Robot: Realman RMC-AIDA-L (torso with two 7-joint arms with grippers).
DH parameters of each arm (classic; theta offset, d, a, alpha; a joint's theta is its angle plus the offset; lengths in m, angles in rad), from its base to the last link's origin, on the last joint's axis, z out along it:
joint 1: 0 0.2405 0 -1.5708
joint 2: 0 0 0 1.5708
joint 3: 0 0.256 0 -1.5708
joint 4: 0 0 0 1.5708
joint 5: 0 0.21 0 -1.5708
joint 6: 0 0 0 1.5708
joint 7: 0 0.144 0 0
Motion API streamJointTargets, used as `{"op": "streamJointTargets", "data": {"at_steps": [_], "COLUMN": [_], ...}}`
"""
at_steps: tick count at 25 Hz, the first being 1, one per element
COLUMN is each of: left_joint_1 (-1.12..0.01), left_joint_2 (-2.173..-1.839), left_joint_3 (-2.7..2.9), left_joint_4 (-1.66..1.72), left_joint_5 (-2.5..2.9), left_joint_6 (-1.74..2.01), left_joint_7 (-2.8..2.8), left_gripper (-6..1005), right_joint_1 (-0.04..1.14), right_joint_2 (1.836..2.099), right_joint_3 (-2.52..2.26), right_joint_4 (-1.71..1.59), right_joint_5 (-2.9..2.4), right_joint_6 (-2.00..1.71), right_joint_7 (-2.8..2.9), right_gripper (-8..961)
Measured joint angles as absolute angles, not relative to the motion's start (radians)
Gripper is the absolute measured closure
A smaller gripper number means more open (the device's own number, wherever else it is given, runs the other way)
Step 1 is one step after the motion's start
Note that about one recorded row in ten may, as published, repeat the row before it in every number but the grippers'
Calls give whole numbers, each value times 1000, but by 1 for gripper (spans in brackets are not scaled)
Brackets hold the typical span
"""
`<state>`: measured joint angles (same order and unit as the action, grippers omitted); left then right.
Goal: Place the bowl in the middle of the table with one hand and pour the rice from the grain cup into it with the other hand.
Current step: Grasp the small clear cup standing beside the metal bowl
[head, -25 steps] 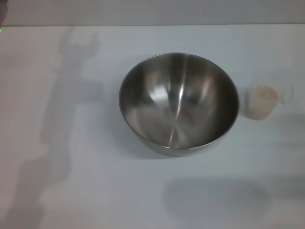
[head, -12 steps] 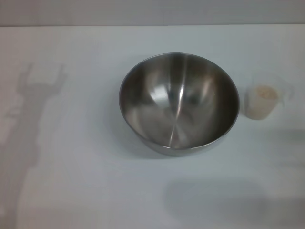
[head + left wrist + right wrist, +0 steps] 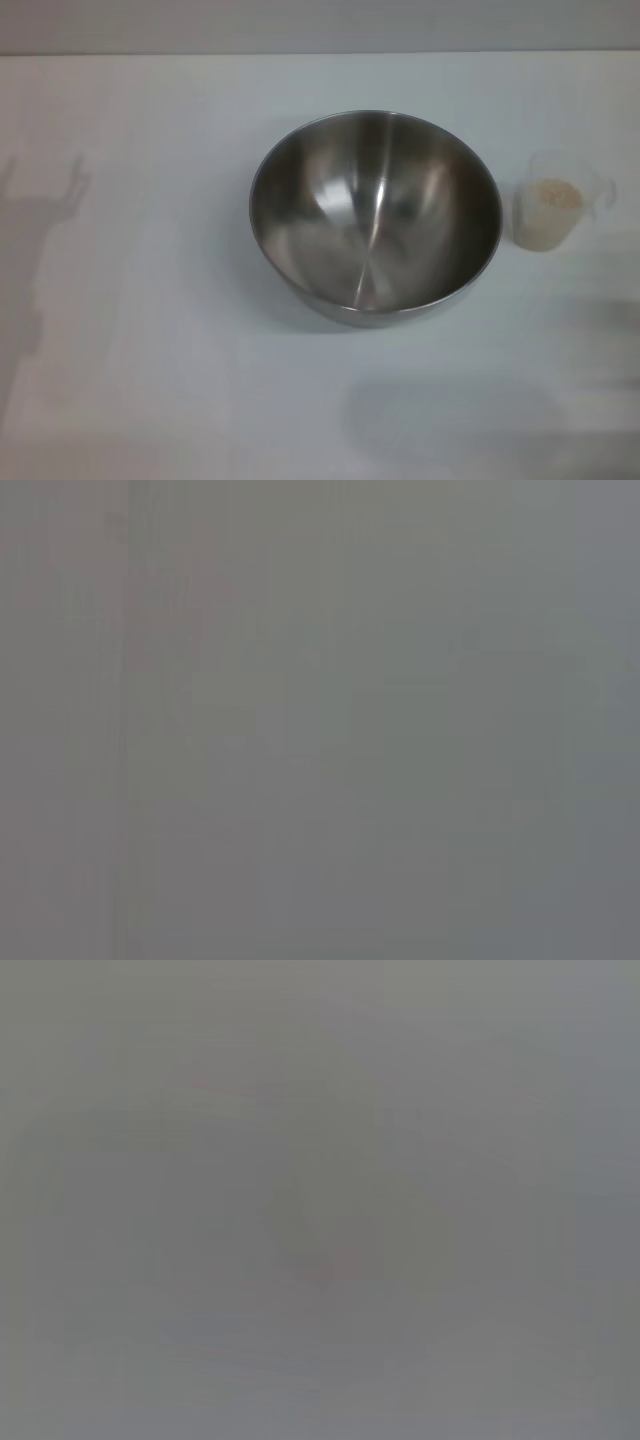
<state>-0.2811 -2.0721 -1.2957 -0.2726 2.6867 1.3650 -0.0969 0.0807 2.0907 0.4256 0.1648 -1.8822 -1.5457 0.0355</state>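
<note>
White table (image 3: 150, 400) fills the head view, pale wall strip along the far edge. Bowl (image 3: 375, 215) sits upright near the table's middle, slightly toward the robot's right, empty, brushed steel inside showing reflections only. Grain cup (image 3: 550, 212) stands upright just beside the bowl on its right, apart from it, not touching. Rice (image 3: 553, 195) is in the cup, a pale granular mass filling it most of the way up. Neither arm nor gripper shows in the head view; only a faint arm-shaped shadow on the table at far left. Both wrist views are flat grey, nothing resolvable in them, so bowl and cup appear in the head view alone. Jaw state for left: open; for right: can't tell, not visible.
</note>
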Motion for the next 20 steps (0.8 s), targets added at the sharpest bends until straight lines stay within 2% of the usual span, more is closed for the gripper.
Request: {"op": "streamJointTargets", "data": {"at_steps": [20], "left_joint_1": [-265], "left_joint_2": [-2072], "left_joint_3": [-1294], "left_joint_4": [-245], "left_joint_5": [2688], "left_joint_6": [1350], "left_joint_7": [-69], "left_gripper": [140], "right_joint_1": [191], "right_joint_2": [2089], "right_joint_3": [385], "right_joint_4": [171], "right_joint_5": [-1879], "right_joint_6": [-1312], "right_joint_7": [35], "right_gripper": [127]}}
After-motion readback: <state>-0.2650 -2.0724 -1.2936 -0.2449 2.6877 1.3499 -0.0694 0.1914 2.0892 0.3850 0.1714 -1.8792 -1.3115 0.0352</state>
